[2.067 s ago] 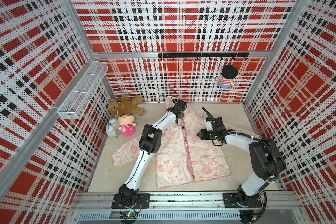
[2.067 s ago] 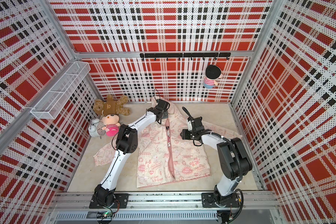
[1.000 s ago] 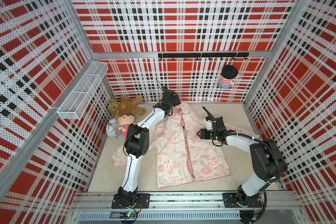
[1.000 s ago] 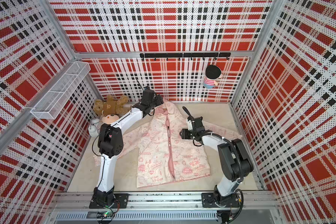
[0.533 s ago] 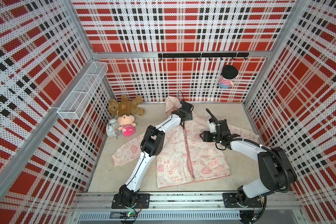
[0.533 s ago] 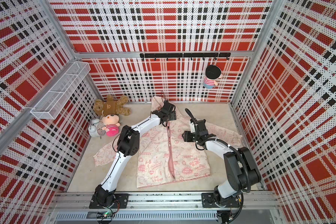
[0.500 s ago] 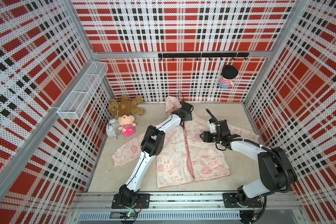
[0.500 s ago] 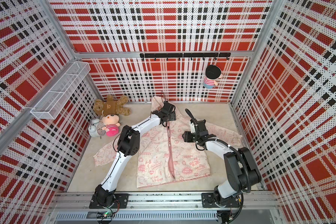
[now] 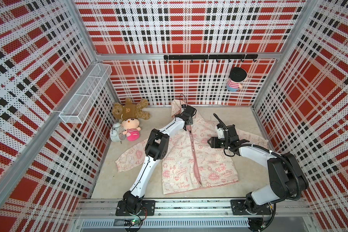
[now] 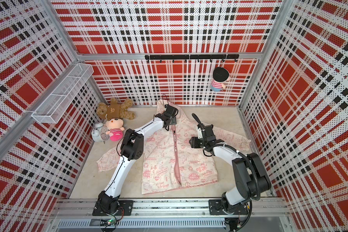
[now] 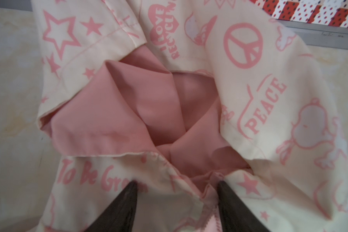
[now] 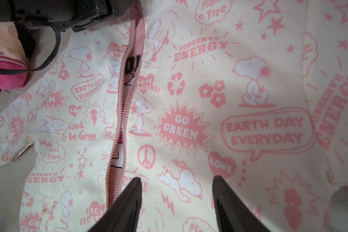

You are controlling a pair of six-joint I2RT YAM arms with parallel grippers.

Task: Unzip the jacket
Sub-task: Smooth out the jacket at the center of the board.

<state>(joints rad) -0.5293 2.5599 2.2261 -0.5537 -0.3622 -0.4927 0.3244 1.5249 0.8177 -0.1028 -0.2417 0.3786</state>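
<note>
Swung back from hood (image 9: 175,106) to collar (image 11: 189,176), left end effector (image 11: 176,185) straddles it with jaws parted — right end effector (image 12: 177,178) stands open over the jacket (image 9: 209,160) that lies flat on the table (image 9: 119,184).

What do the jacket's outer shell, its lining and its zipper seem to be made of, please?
Outer shell: thin woven cloth, likely cotton or polyester, matte; it creases softly.
Lining: smooth pink woven fabric, faint sheen, crisp folds.
Zipper: pink teeth, probably moulded plastic, on fabric tape.
</note>
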